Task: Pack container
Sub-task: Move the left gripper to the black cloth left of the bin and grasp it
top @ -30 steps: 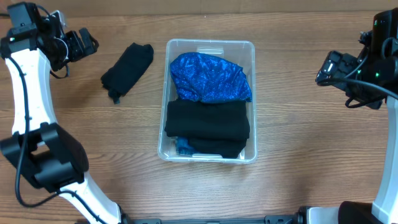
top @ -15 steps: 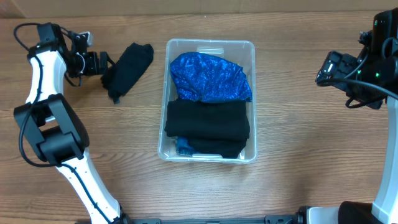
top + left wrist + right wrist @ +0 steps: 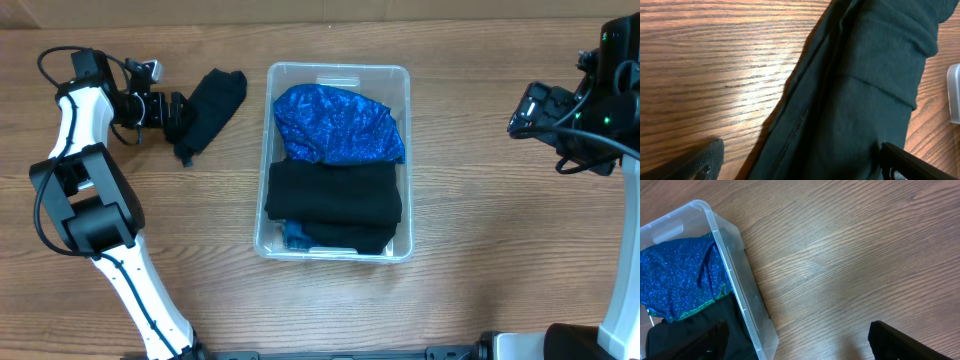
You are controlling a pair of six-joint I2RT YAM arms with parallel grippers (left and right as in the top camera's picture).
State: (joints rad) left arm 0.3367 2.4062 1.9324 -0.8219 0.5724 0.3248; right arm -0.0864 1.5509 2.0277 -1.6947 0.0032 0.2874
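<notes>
While the container sat at the middle of the table with a blue sparkly cloth at its far end and a folded black garment across its near half, one dark folded garment lay outside it on the wood to its left. The packing therefore looked mostly done, with that last piece left to be grasped, carried over the rim and laid in. The left gripper was at the near end of that garment; in the left wrist view its fingers stood wide apart with the cloth between them and nothing yet pinched. The right gripper hung well to the right of the container, likewise spread wide and empty, with only bare wood and a corner of the bin below it. Several things stayed unclear. Both wrist views showed the fingertips only near the bottom edge, so I could not tell whether the left pads touched the cloth or the table. From overhead the dark gripper merged with the dark garment. A scrap of blue peeped out beneath the black garment at the near left corner, but what it belonged to, and how much room remained inside, was hidden.
</notes>
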